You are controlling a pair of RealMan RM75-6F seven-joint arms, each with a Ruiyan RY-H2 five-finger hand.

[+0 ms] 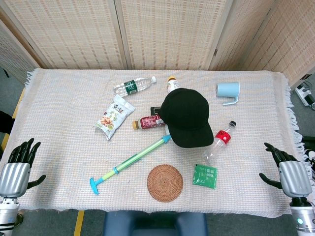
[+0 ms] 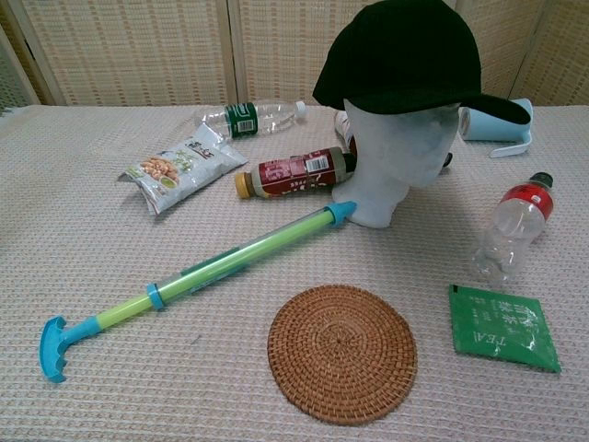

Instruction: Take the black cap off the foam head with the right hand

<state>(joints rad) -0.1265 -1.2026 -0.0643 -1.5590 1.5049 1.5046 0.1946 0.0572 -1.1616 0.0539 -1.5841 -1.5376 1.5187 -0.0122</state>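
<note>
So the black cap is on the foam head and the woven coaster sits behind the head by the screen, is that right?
Not quite. The black cap is on the foam head, but the woven coaster lies in front of the head, near the table's front edge, as the chest view shows.

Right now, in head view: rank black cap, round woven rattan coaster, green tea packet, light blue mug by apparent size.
1. black cap, though raised nearer the camera
2. round woven rattan coaster
3. green tea packet and light blue mug: too alike to rank

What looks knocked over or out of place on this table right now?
All four bottles lie on their sides: the clear water bottle, the red-labelled drink bottle, the empty black-capped bottle and one partly hidden behind the foam head. The blue cup is tipped over too. The black cap sits normally on the foam head. Nothing looks spilled.
</note>
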